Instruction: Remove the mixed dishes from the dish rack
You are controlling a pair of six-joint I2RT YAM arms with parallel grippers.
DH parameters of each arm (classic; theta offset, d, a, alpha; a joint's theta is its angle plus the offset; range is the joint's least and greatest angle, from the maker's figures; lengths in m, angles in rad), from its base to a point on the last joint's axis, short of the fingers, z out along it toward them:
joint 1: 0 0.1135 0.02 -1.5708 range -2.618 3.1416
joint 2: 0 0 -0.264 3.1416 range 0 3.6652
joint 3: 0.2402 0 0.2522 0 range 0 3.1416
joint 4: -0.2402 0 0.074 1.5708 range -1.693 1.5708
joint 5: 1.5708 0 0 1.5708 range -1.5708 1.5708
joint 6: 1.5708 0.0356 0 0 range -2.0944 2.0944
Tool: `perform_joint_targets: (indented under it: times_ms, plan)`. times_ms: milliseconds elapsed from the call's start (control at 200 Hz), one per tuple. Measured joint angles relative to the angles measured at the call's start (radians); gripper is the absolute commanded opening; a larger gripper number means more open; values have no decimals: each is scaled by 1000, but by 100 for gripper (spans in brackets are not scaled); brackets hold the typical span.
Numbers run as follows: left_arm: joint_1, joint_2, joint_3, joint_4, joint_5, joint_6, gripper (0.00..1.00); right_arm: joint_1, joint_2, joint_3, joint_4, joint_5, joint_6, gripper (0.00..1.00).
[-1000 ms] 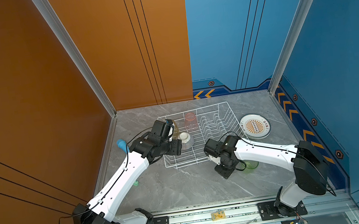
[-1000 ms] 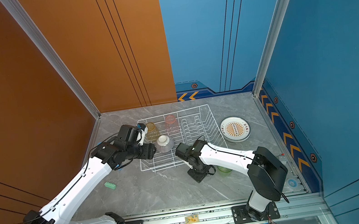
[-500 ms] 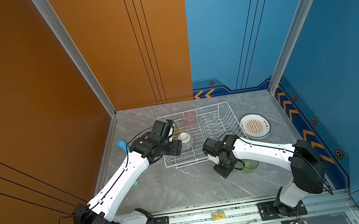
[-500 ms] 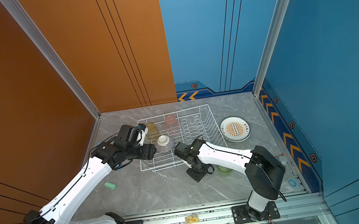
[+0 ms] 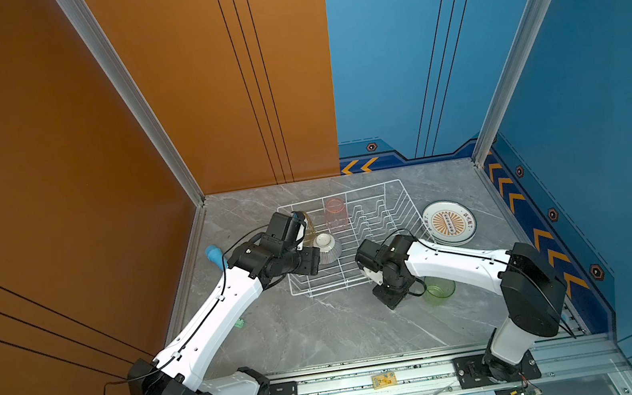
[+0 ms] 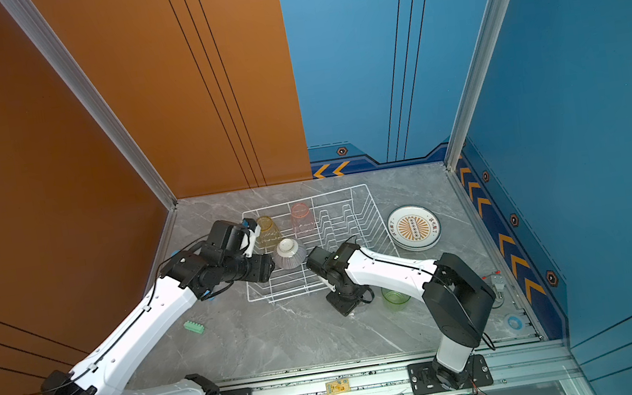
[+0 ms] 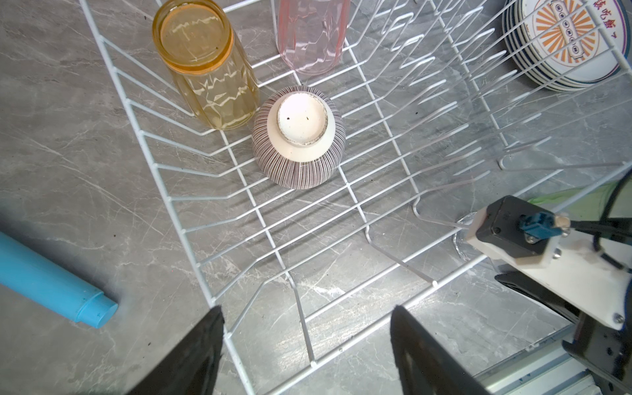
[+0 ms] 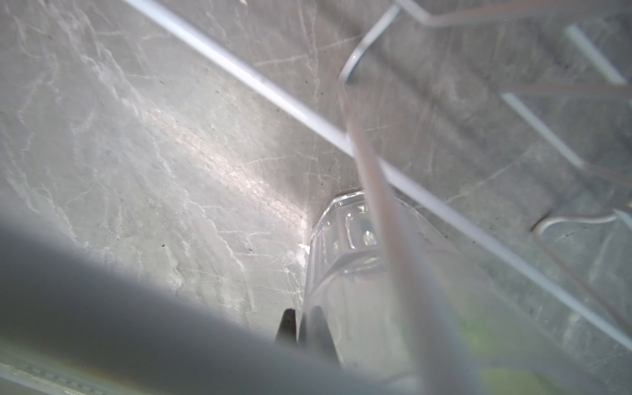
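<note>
You work on a grey marble bench [image 5: 325,331] boxed in by orange and blue walls.

**Near zone.** A green block [image 6: 194,327] lies loose on the left and is not a dish. On the right the green tumbler [image 5: 438,290] stands on the bench, unloaded. Beside it your right hand [image 8: 302,325] is closed narrow, apparently pinching the wall of the clear tumbler [image 8: 352,239]. That glass sits low, just outside the near corner of the dish rack [image 5: 374,236]. I cannot confirm that its base is down. I judge this spot keeps the glasses grouped.

**Middle zone.** Your left hand [image 7: 306,309] hangs over the rack's near edge, fingers spread wide and holding nothing. It faces the striped bowl [image 7: 299,136]. I judge the spread suits the bowl's girth. The bowl lies foot up on the rack floor.

**Far zone.** The yellow tumbler [image 7: 205,65] and pink tumbler [image 7: 309,34] stand mouth down in the rack, as draining glasses would. The plate slots are bare. The plates [image 5: 448,222] are stacked on the bench outside the rack's right side. A light-blue cylinder [image 7: 51,277] lies outside the rack's left side.

**Finding.** Three dishes remain in the rack.
</note>
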Motion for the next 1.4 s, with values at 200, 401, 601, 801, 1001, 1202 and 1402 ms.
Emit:
perform_joint_targets:
  times_ms: [200, 401, 601, 801, 1001, 1202, 1402]
  plan:
    - [0, 0, 0, 0, 0, 0, 78, 0, 2, 0, 2, 2, 1, 23]
    - [0, 0, 0, 0, 0, 0, 78, 0, 1, 0, 2, 8, 7, 42]
    - [0, 6, 0, 0, 0, 0, 78, 0, -10, -2, -14, 15, 12, 54]
    - [-3, 12, 0, 0, 0, 0, 78, 0, -21, -2, -39, 16, 20, 63]
    - [-6, 12, 0, 0, 0, 0, 78, 1, -25, -2, -51, 16, 28, 68]
    - [-6, 12, 0, -1, 0, 7, 78, 3, -25, -2, -53, 16, 39, 71]
    - [-6, 12, 0, -1, 0, 16, 78, 4, -25, -2, -55, 16, 50, 71]
